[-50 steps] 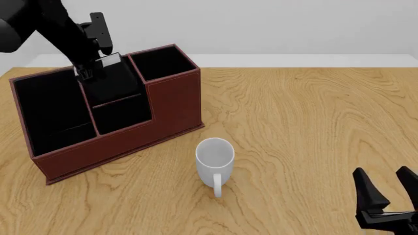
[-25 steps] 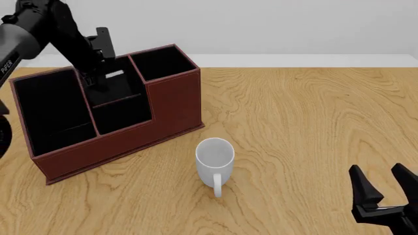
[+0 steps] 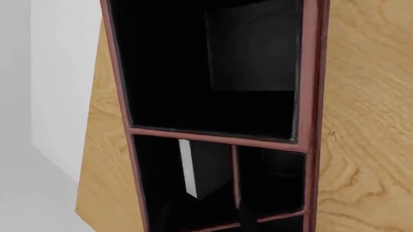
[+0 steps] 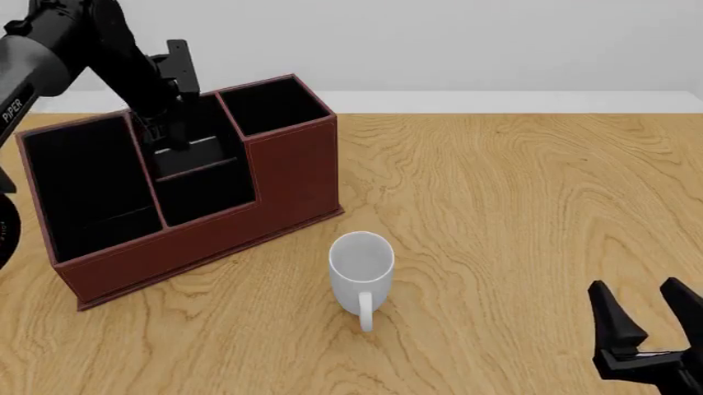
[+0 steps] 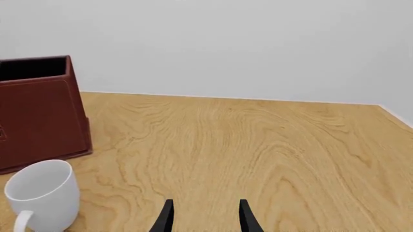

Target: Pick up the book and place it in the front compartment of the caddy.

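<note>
Compared with a second ago, the small thick black book (image 4: 193,151) sits much lower: then it was held tilted above the rim of the large reddish-brown box-shaped caddy (image 4: 288,177), gripped at its top; now it stands down inside a middle compartment behind the low cross partition, only its top edge showing from the front. The left gripper (image 4: 167,95) has risen off it since half a second ago and hangs just above that compartment, its black fingers apart and holding nothing. The right gripper (image 4: 648,329) has barely shifted; it waits low at the near right of the wooden table (image 4: 516,206), fingers spread wide and empty. The white mug (image 4: 361,269) stands where it was, in front of the caddy's right end, handle toward the camera.

In the left wrist view the book (image 3: 203,169) appears as a dark slab with a narrow white page edge, standing upright against a thin reddish partition, with the black interior walls around it. The caddy's front wall steps lower than its back.
</note>
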Tool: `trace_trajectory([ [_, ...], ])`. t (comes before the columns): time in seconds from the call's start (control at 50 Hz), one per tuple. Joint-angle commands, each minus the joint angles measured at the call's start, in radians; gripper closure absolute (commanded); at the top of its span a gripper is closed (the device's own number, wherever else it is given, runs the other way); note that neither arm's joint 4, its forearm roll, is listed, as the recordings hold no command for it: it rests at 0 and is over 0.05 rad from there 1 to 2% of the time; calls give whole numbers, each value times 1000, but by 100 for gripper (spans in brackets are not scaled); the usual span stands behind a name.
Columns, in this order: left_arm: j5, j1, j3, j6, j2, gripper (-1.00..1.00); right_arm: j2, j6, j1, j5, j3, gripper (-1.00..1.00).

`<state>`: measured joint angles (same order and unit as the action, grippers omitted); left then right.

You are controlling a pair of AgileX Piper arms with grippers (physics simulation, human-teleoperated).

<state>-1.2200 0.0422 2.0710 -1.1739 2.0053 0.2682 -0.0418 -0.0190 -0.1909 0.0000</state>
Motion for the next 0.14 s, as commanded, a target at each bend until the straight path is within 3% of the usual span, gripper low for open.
trace_trajectory([
  [0.02,0,36,-40,30,-66,-100,-32,1,-3,24,0,-100],
  [0.14,0,50,-95,30,-133,-100,-73,1,-6,58,0,-100],
])
